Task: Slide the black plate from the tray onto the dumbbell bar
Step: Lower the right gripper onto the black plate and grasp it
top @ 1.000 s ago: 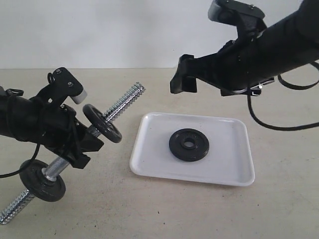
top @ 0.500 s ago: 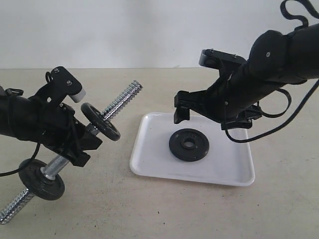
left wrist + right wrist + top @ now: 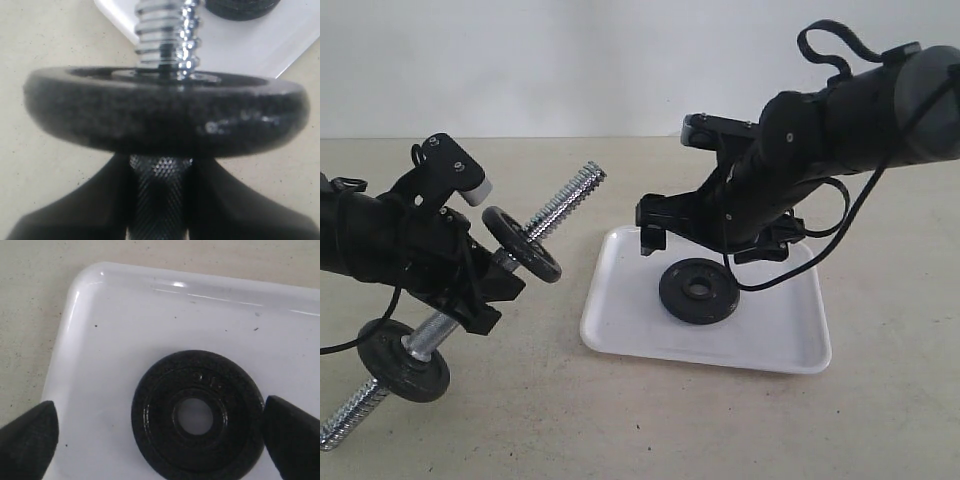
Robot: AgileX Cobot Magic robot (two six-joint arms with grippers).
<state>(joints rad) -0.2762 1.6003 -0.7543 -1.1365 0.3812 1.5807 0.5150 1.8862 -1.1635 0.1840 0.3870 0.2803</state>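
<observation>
Right tool (image 3: 160, 437): I am hovering it released just above plate (image 3: 155, 415), fingers (image 3: 30, 440) flanking it; left tool (image 3: 160, 210) clenching bar (image 3: 570, 203).

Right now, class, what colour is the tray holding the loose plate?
White and glossy. The tray shows best in the right wrist view.
</observation>
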